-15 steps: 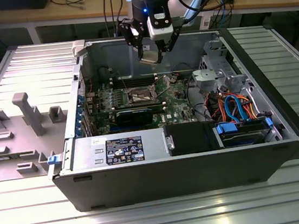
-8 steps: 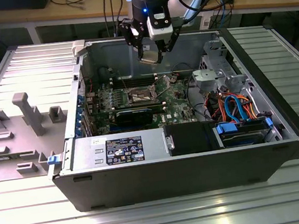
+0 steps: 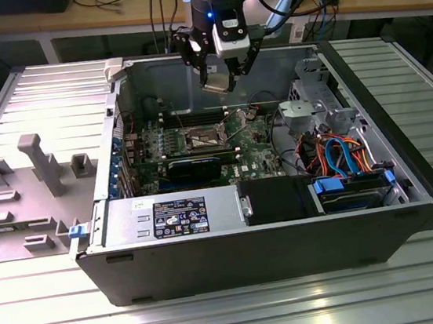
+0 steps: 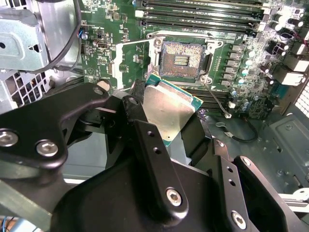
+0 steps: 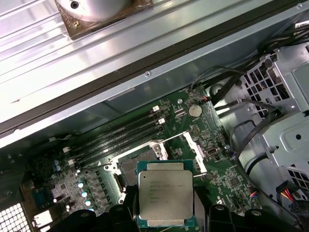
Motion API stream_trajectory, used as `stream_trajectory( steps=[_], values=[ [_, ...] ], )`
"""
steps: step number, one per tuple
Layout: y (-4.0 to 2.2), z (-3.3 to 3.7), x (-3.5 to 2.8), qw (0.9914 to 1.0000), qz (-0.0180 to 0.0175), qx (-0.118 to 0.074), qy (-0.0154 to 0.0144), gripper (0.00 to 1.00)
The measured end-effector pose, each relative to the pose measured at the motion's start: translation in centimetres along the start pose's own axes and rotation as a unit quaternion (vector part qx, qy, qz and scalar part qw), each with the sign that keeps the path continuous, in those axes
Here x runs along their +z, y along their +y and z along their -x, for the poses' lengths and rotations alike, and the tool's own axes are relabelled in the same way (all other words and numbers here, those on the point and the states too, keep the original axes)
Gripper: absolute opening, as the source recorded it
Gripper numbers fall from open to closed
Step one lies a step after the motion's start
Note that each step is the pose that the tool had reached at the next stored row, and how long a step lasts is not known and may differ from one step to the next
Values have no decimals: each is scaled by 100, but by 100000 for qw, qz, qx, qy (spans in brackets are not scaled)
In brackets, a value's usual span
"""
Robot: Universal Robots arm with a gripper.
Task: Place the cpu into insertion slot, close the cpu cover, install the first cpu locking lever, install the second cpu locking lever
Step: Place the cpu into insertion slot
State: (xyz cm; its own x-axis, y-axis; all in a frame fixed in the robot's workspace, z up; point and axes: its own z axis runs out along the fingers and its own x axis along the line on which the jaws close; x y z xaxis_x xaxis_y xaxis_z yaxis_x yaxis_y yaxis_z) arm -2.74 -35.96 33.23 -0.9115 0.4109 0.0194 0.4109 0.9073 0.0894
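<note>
Cpu (image 4: 170, 110) pinched by its edges between the jaws of the gripper (image 3: 218, 79), hanging in the air above the green circuit board (image 4: 251, 63), clear of it. Just beside, below, the insertion slot (image 4: 182, 59), bare, with the cpu cover (image 4: 117, 65) swung open alongside. Around all this, the open computer case (image 3: 289, 240) on a ribbed metal table (image 3: 421, 279).
</note>
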Motion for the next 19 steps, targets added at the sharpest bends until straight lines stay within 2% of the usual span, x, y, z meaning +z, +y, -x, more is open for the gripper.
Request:
stream_trajectory(
  steps=[19],
  values=[
    [0,0,0,99992,22,1264,-117,55]
  ],
)
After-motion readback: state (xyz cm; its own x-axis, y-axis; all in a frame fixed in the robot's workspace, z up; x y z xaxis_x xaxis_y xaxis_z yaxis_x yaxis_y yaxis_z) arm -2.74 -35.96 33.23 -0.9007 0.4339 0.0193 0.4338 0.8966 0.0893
